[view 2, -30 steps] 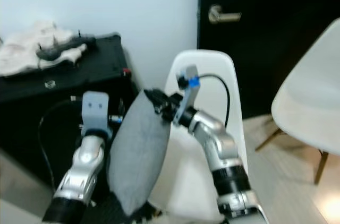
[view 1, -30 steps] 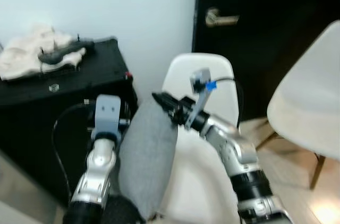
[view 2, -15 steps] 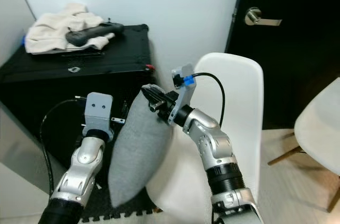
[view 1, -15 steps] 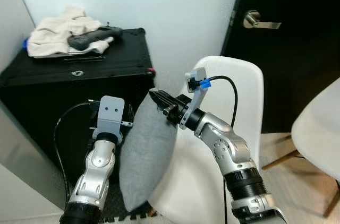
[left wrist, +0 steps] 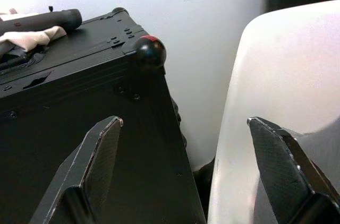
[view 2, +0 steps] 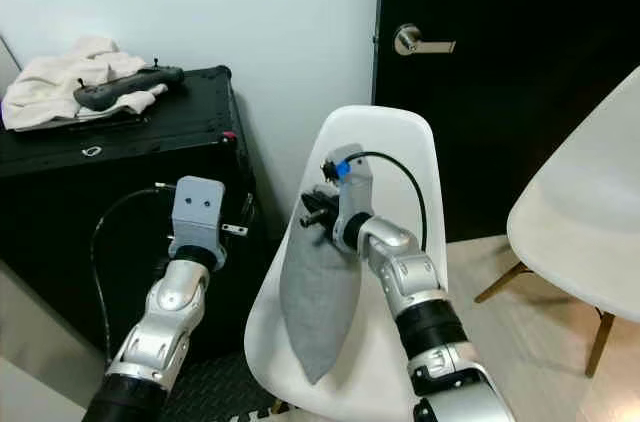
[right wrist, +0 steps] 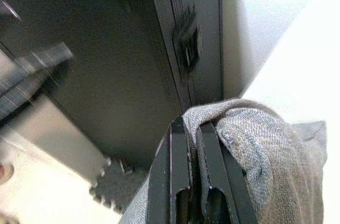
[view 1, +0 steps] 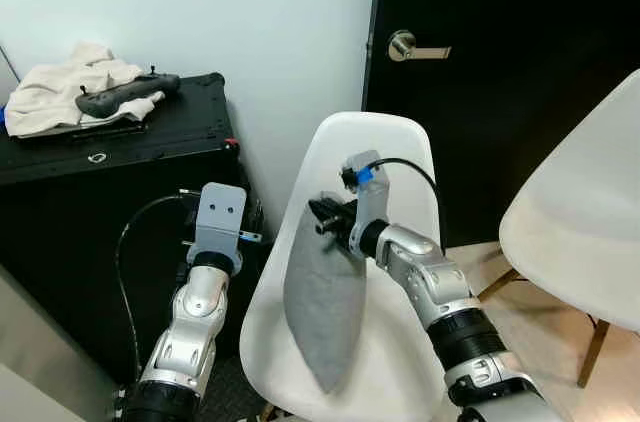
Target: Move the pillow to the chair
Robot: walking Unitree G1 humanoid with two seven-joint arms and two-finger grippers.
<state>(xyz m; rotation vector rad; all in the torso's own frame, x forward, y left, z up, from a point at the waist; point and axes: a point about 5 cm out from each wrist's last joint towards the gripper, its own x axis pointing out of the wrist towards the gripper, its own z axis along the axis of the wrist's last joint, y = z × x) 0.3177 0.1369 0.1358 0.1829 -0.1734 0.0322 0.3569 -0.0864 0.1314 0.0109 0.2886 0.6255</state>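
A: Where is the pillow (view 1: 322,307) right now?

B: Over the chair (view 1: 385,147). It hangs on edge from its top corner, and its lower tip looks to be on or just above the seat. I can't tell whether the seat bears any weight yet.

A: What holds it?

B: The right gripper (right wrist: 192,144). In its wrist view the two black fingers are clamped together with a fold of grey cloth bunched around them, so it is pinching the top edge of the pillow.

A: And the left gripper (left wrist: 183,168)?

B: Spread wide and holding nothing. It sits left of the chair, between the seat's edge and the black case (view 1: 120,157), not touching the pillow.

A: So how far along is the job?

B: Nearly there, I'd judge. The carry looks finished, since the pillow is inside the chair's shell. What is left is to lower it until the seat takes it, let go, and pull the arm clear. Held this upright, it may flop towards the back or the left edge when released.
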